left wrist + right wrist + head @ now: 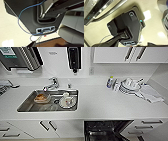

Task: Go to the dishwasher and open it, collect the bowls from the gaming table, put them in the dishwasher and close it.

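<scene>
Inspection from my position at the white counter: the dishwasher stands open below the counter edge, dark interior and rack exposed, so I judge the opening step done. No coloured bowls lie on the counter or in the sink, which holds other crockery; collecting, loading and closing remain. I cannot tell whether either of my claws is spread or pressed together. My right wrist view shows a steel-fronted panel near that arm, over pale floor.
</scene>
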